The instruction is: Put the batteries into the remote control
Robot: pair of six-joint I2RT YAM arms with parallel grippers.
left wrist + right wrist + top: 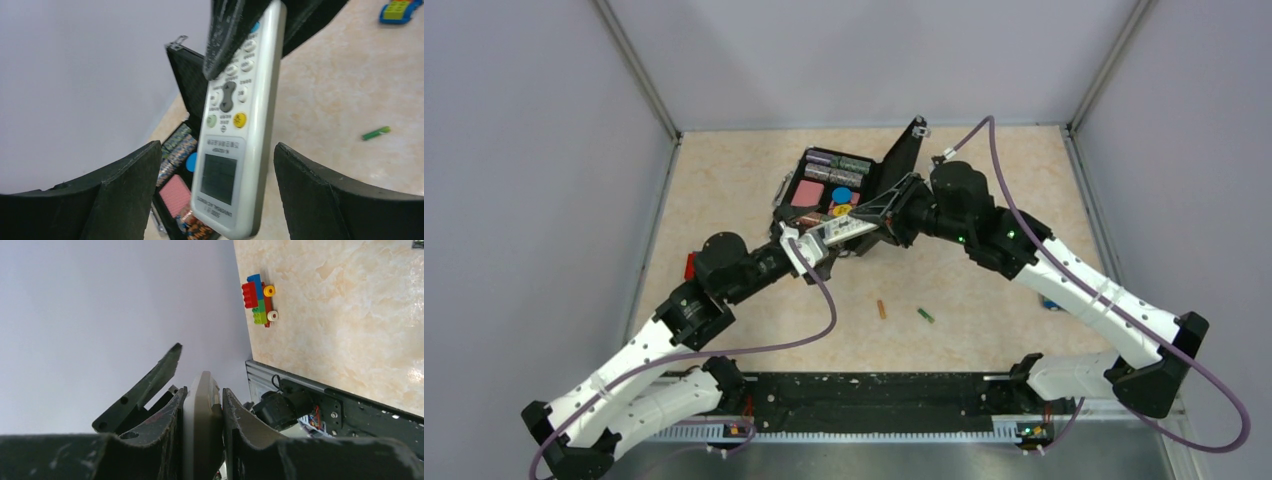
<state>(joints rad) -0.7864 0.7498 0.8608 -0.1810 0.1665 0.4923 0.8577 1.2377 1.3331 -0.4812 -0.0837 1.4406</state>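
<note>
The right gripper (202, 390) clamps the white remote control (235, 150) between its jaws, while the left gripper (216, 147), jaws spread wide, flanks its display end without touching.

The right gripper (203, 390) has both fingers (160, 435) pressed flat against the remote control (200, 440), which is seen edge-on as a thin pale slab poking out past the tips. Beyond it, a multicoloured block toy (259, 304) lies on the beige marbled table (350, 315), just beside the grey wall (100, 300). A black rail (350, 412) with cabling runs along the table's edge.
</note>
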